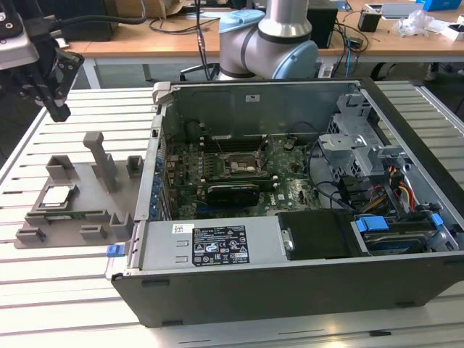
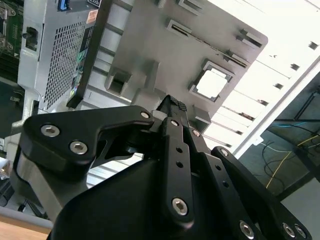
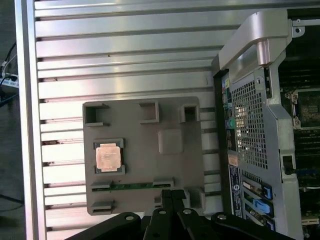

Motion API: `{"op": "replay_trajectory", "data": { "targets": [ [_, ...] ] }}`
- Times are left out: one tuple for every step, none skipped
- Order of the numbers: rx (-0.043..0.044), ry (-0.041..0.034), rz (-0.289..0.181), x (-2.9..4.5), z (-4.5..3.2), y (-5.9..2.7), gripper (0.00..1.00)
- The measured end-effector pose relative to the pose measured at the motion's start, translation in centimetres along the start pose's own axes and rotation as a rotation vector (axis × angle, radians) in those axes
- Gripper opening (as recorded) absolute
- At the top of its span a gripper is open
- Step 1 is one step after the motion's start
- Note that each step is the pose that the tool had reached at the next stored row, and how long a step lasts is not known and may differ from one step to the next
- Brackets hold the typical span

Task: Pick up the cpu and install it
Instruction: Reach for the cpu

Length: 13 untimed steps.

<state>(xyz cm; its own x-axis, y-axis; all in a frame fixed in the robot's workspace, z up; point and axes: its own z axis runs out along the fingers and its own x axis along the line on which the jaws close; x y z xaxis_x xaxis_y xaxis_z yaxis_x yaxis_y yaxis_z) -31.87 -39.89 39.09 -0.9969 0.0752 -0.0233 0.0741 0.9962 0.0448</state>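
Hovers high over the grey tray [image 1: 81, 190] with the pincer [image 1: 61, 112] pressed together on nothing, well apart from the cpu [image 1: 56, 196]. Finds that chip lying flat, metal top up, in its square recess on the tray, itself resting on the slatted table [image 1: 43, 290] just beside the open computer case [image 1: 290, 290], on the exterior view's left. Seems, then, to be the approach for the pick. To do it well: spread the jaws before coming low, centre over the chip, square the pads to two opposite edges, descend plumb, and mind the recess's corner lips and the upright blocks [image 1: 101, 159] nearby. Grip lightly at the rim only, probably; lift level, never tilted.
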Motion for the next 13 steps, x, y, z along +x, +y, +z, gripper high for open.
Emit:
{"op": "replay_trajectory", "data": {
  "targets": [
    [0.0, 0.0, 0.0, 0.35, 0.01, -0.02, 0.11],
    [-0.0001, 0.0, 0.0, 0.59, 0.02, -0.04, 0.11],
    [0.0, 0.0, 0.0, 0.74, 0.02, -0.05, 0.11],
    [0.0, 0.0, 0.0, 0.88, 0.02, -0.06, 0.11],
    [0.0, 0.0, 0.0, 1.02, 0.02, -0.07, 0.11],
    [0.0, 0.0, 0.0, 1.18, 0.03, -0.09, 0.11],
    [0.0, 0.0, 0.0, 1.36, 0.03, -0.1, 0.11],
    [0.0, 0.0, 0.0, 1.52, 0.03, -0.11, 0.11],
    [0.0, 0.0, 0.0, 1.65, 0.03, -0.12, 0.11],
    [0.0, 0.0, 0.0, 1.81, 0.04, -0.14, 0.11],
    [0.0, 0.0, 0.0, 1.99, 0.04, -0.15, 0.11],
    [0.0, 0.0, 0.0, 2.13, 0.04, -0.16, 0.11],
    [-0.0001, 0.0, 0.0, 2.32, 0.04, -0.17, 0.11]
  ]
}}
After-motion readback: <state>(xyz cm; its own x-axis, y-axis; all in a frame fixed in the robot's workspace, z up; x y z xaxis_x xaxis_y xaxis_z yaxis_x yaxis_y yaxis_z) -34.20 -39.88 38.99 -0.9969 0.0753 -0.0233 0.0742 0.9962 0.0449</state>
